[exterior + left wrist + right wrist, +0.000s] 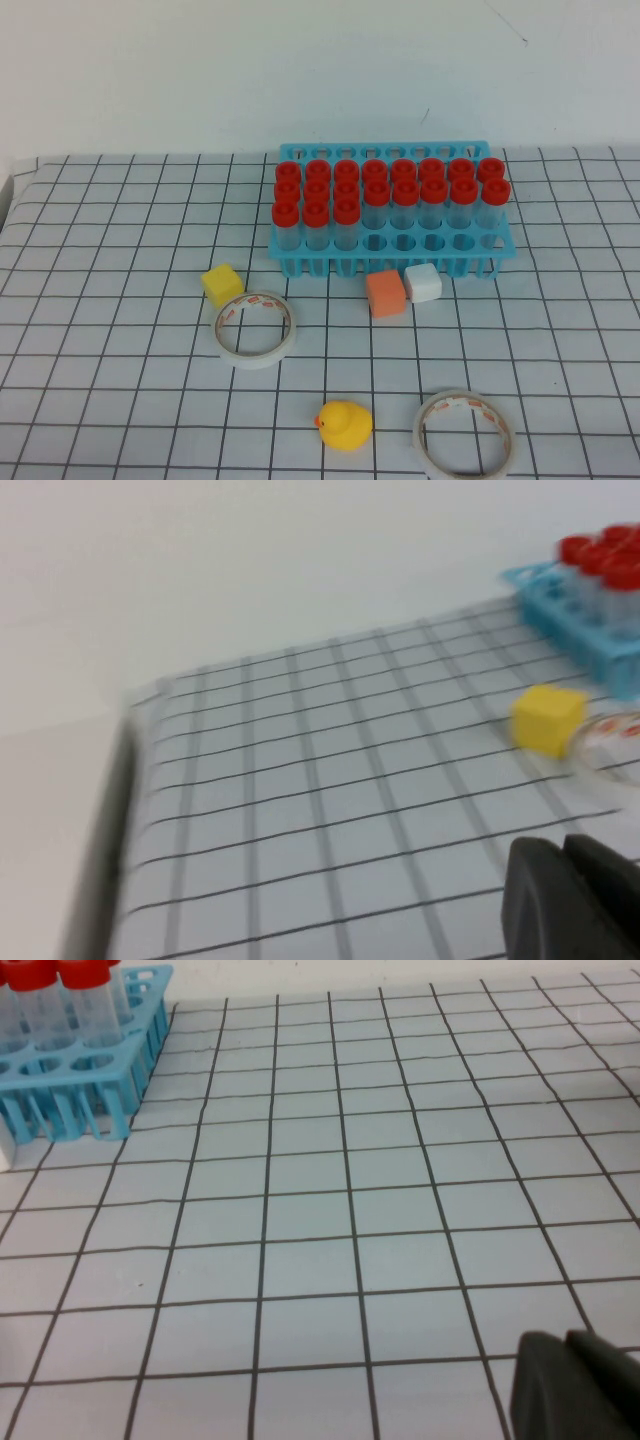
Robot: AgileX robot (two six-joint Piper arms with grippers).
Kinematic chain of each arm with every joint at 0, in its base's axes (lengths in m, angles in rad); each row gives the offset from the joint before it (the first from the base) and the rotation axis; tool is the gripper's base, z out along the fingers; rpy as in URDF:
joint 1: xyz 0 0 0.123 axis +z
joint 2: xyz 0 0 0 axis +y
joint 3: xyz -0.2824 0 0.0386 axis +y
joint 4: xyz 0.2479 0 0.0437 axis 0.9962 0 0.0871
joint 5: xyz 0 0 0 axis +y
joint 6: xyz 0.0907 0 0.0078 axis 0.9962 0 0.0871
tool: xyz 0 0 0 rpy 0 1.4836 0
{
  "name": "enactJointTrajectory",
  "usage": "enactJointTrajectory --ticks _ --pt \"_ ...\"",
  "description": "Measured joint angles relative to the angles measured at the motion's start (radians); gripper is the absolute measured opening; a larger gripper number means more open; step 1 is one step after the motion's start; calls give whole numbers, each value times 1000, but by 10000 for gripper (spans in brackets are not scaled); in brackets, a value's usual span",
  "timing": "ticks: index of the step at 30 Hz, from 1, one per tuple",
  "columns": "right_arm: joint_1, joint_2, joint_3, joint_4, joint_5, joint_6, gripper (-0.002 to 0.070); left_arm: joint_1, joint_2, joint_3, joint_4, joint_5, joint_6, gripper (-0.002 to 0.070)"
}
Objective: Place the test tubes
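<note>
Just in front of the blue rack (390, 255) stand an orange cube (385, 293) and a white cube (423, 283). A yellow cube (222, 284) and a tape roll (256, 329) lie front-left of it. A rubber duck (346, 425) and a second tape roll (465, 433) lie nearer the robot.

The test tubes (376, 190) are clear with red caps and stand upright in the rack at the back centre of the gridded table (120, 300). Two rows are full, and the next row holds three tubes at its left end.

Only the wrist views show the claws. The left gripper (565, 880) is well short of the yellow cube, and the right gripper (570, 1380) is over bare grid. The fingers of both are pressed together, holding nothing.

I find no legible text. Red print inside the left tape roll (250, 301) and the right tape roll (466, 401) is unreadable.
</note>
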Motion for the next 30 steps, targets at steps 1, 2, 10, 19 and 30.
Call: enactJointTrajectory --ticks 1,2,10,19,30 --pt "0 0 0 0 0 0 -1 36 0 0 -10 7 43 -1" --pt "0 0 0 0 2 0 -1 68 0 0 -18 12 88 -1" --pt "0 0 -2 0 6 0 -1 181 -1 3 -72 18 198 -1" --pt "0 0 -2 0 6 0 -1 181 -1 82 -100 -50 139 -1" --pt "0 0 -2 0 6 0 -1 181 -1 81 -120 69 194 -1"
